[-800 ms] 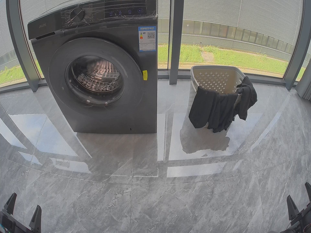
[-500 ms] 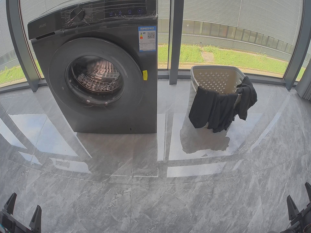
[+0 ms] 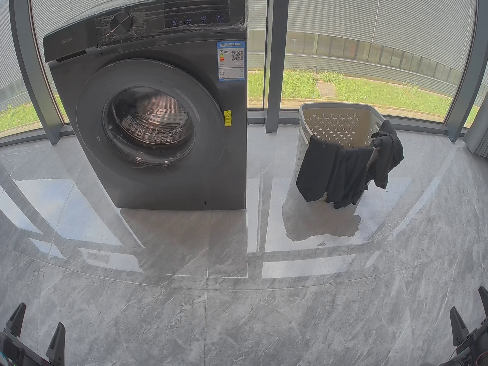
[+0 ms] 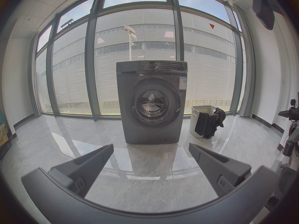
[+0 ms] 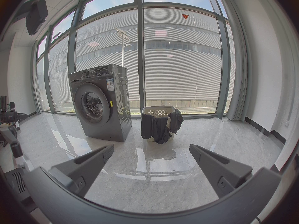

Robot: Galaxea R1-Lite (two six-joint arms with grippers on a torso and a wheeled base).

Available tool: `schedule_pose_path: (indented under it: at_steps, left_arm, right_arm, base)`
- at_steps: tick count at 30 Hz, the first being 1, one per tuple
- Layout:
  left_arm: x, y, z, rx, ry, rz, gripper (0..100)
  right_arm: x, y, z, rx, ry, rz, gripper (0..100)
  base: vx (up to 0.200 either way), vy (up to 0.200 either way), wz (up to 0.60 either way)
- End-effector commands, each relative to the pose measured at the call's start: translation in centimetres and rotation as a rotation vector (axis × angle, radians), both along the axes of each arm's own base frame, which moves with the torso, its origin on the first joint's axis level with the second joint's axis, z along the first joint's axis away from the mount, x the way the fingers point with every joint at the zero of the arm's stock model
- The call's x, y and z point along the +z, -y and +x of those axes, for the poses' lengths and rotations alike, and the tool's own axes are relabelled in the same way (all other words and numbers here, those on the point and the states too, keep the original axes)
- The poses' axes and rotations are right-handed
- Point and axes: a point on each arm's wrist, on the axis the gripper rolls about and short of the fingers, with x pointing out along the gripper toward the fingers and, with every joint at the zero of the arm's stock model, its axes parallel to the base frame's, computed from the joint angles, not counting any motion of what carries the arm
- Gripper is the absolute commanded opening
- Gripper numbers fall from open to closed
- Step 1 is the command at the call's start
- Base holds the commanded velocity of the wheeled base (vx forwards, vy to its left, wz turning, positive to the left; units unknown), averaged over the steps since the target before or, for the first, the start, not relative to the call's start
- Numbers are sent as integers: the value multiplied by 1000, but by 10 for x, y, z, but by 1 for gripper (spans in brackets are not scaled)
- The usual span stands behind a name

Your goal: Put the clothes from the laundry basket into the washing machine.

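Since nothing is seen to have shifted over the last moments, the task is judged not yet begun. The dark clothes (image 3: 338,171) are draped over the front rim of the laundry basket (image 3: 338,123), which stands on the floor (image 3: 244,301) just beside the washing machine (image 3: 152,108), whose round door appears shut. The left gripper (image 3: 40,316) and right gripper (image 3: 467,301) are held low, well apart from the laundry basket, fingers spread and empty.

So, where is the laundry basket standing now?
In the head view the cream perforated plastic laundry basket stands right of the dark grey washing machine, by the window, with dark clothes draped over its front rim.
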Motion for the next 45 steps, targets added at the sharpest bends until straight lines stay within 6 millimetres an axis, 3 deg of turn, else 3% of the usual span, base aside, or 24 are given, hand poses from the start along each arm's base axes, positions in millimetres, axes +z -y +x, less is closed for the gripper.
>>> schedule_pose_path:
  at_steps: [1, 9, 45]
  left_arm:
    - [-4, 0, 0, 0, 2, -1, 100]
    - [-5, 0, 0, 2, 1, -12, 100]
    - [-5, 0, 0, 3, 1, -20, 100]
  right_arm:
    - [-5, 0, 0, 1, -1, 0, 100]
    - [-5, 0, 0, 1, -1, 0, 100]
    - [-5, 0, 0, 1, -1, 0, 100]
  base:
    - [0, 0, 0]
    - [0, 0, 0]
    - [200, 0, 0]
